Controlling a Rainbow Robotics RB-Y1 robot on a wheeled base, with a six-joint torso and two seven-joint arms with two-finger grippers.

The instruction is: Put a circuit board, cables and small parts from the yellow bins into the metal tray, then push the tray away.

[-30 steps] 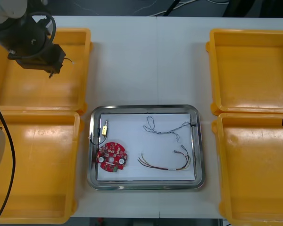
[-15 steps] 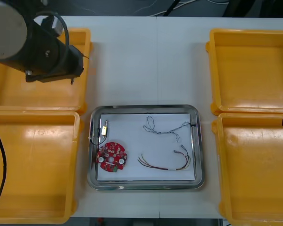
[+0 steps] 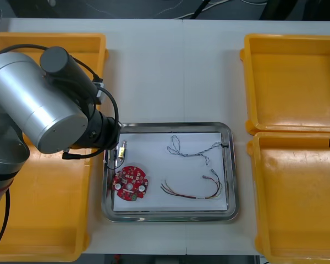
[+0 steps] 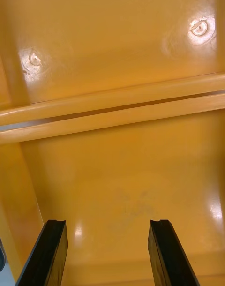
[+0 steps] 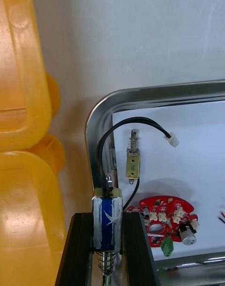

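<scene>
My left gripper [image 5: 107,216] is shut on a small metal part [image 5: 107,227] wrapped in blue, held just above the left rim of the metal tray [image 5: 100,123]. A black lead [image 5: 123,122] arcs from that part to a white plug. Inside the tray [image 3: 168,126] lie a second small metal part [image 5: 132,158], a round red circuit board [image 3: 130,184], a twisted blue and white cable [image 3: 193,149] and a red and yellow cable [image 3: 197,191]. The left arm [image 3: 49,113] hides its gripper in the front view. My right gripper [image 4: 107,251] hangs open over a bare yellow bin [image 4: 117,173].
Two yellow bins [image 3: 41,198] sit left of the tray and two more [image 3: 291,82] to its right; all look bare inside. White table [image 3: 173,71] stretches beyond the tray's far rim. The bins' rims [image 5: 26,140] lie close beside the left fingers.
The left arm has swung from over the far left bin toward the tray's far-left corner, carrying the small metal part. The right arm and the tray's contents have stayed put.
</scene>
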